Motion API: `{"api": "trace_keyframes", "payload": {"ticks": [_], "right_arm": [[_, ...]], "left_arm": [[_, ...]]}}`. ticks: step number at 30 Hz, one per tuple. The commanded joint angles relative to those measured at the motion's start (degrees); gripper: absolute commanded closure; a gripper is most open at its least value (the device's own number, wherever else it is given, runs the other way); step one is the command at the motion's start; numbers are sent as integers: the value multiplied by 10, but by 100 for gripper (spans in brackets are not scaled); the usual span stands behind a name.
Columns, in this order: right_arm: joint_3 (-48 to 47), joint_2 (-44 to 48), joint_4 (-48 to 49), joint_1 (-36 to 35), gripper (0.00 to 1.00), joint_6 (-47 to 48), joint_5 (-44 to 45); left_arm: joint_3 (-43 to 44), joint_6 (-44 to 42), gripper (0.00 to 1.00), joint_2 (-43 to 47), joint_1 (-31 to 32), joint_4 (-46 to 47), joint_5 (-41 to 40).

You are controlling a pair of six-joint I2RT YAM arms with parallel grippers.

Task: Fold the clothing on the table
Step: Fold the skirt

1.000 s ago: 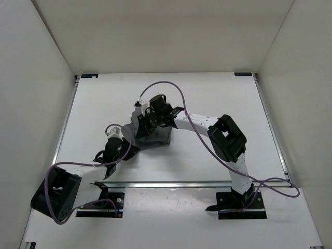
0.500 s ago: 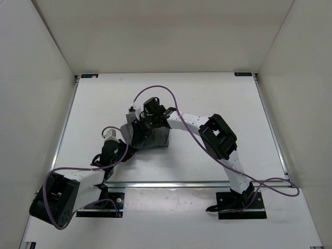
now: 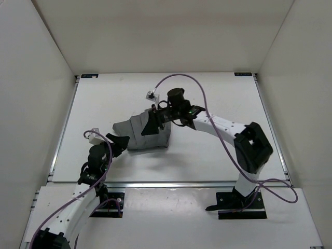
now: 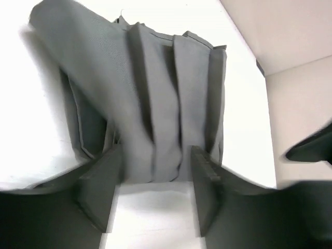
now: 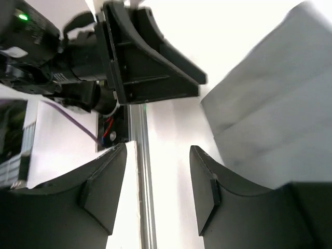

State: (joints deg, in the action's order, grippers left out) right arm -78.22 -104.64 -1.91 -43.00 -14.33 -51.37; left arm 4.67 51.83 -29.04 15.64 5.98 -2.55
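In the top view the right gripper (image 3: 151,123) hides part of the clothing's (image 3: 148,140) far edge, and the left arm (image 3: 78,201) runs off the bottom edge. The left wrist view smears the clothing's left side, and a dark shape (image 4: 311,148) at its right edge is too blurred to name. The right wrist view cuts the clothing off at its right edge, folds blurred.

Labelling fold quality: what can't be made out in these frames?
- Top view: the right gripper covers part of the clothing on its far side.
- Left wrist view: the clothing's left side is motion-blurred.
- Right wrist view: the clothing is blurred and cut off by the right edge.
- Layer count: unclear in every view.
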Motion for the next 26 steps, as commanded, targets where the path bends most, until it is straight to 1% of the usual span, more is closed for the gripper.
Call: {"api": "trace_keyframes", "payload": {"ticks": [1, 3, 5, 6, 7, 8, 9, 10, 11, 12, 13, 14, 16, 18, 21, 23, 24, 26], "right_arm": [[63, 58, 99, 18, 51, -32, 34], [78, 70, 89, 18, 51, -29, 39], [97, 87, 72, 20, 50, -21, 63], [106, 105, 74, 20, 50, -27, 77], [128, 126, 82, 20, 50, -28, 94], [161, 138, 89, 26, 49, -34, 101], [189, 165, 103, 32, 50, -40, 113], [205, 186, 112, 33, 49, -41, 116], [230, 206, 121, 48, 49, -40, 120], [254, 213, 122, 62, 49, -37, 123], [265, 227, 112, 77, 49, -33, 130], [272, 235, 107, 84, 49, -36, 136], [287, 247, 88, 109, 49, -25, 136], [311, 272, 80, 121, 49, -16, 149], [325, 287, 72, 138, 49, -7, 158], [333, 285, 71, 144, 48, -2, 157], [336, 289, 68, 145, 48, 1, 160], [338, 286, 65, 137, 47, 10, 169]], "left_arm": [[32, -8, 31, 19, -4, -108, -7], [29, -12, 28, 33, 2, -127, 0], [25, -8, 30, 49, 2, -147, 7], [23, -16, 31, 68, 2, -154, 15], [37, -32, 36, 79, -3, -161, 22], [50, -44, 38, 79, -12, -180, 22], [81, -79, 38, 67, -12, -201, 31], [125, -122, 24, 38, -16, -215, 39], [173, -148, 1, -6, -20, -240, 47], [197, -197, 1, -32, -22, -263, 67], [247, -239, 1, -82, -19, -298, 79], [270, -255, 1, -108, -15, -317, 83], [340, -307, 1, -195, -13, -383, 92], [360, -323, 1, -227, -17, -409, 94], [338, -329, 1, -203, -12, -396, 88], [315, -321, 2, -160, -22, -377, 111], [316, -321, 1, -153, -32, -375, 119], [325, -319, 1, -143, -32, -388, 103]]}}
